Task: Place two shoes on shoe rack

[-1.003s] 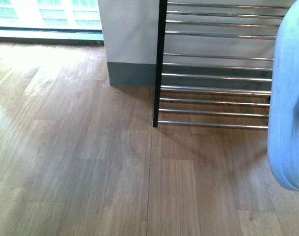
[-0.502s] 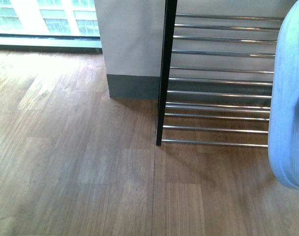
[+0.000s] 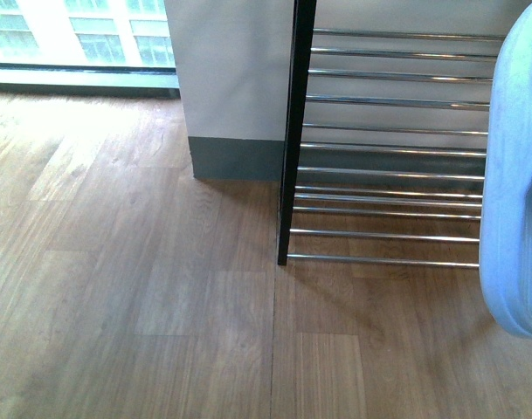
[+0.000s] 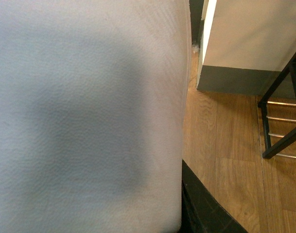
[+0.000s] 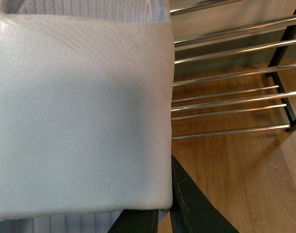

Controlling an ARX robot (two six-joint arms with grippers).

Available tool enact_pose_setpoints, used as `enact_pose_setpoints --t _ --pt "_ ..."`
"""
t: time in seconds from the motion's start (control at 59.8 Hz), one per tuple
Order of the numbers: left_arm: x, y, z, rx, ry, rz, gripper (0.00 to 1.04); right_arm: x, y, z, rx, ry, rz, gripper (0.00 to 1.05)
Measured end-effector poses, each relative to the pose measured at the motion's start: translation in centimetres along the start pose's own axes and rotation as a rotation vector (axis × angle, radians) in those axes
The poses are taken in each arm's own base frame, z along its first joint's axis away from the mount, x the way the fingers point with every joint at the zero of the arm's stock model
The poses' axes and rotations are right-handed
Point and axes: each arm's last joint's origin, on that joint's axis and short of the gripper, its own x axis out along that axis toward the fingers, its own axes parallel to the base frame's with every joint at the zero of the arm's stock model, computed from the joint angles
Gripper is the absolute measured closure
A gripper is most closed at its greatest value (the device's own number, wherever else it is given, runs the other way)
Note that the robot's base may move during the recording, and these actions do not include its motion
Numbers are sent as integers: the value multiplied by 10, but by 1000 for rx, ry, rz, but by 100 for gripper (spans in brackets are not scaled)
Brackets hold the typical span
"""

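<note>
Each gripper holds one pale blue slide. In the left wrist view a slide (image 4: 84,111) fills most of the picture, with my left gripper (image 4: 179,218) shut on it; only one black finger (image 4: 201,206) shows beside it. In the right wrist view my right gripper (image 5: 165,213) is shut on the strap of the other slide (image 5: 79,111), right in front of the shoe rack's chrome rods (image 5: 225,73). The front view shows a slide (image 3: 514,192) hanging at the right edge, before the shoe rack (image 3: 388,153). The rack's tiers in view hold nothing.
A white pillar with a grey skirting (image 3: 235,105) stands just left of the rack's black side frame (image 3: 293,131). Wooden floor (image 3: 134,288) stretches to the left and front. A window (image 3: 73,35) runs along the far left.
The front view has closed in on the rack: its frame and rods sit lower and slightly further right than before. The slide stays at the right edge.
</note>
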Motion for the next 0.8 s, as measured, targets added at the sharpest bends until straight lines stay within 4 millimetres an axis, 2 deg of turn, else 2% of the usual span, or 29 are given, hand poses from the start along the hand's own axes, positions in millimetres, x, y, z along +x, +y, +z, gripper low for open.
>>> enact_pose_setpoints --t 0.803 --pt "0 0 0 0 0 0 103 0 0 0 0 0 0 103"
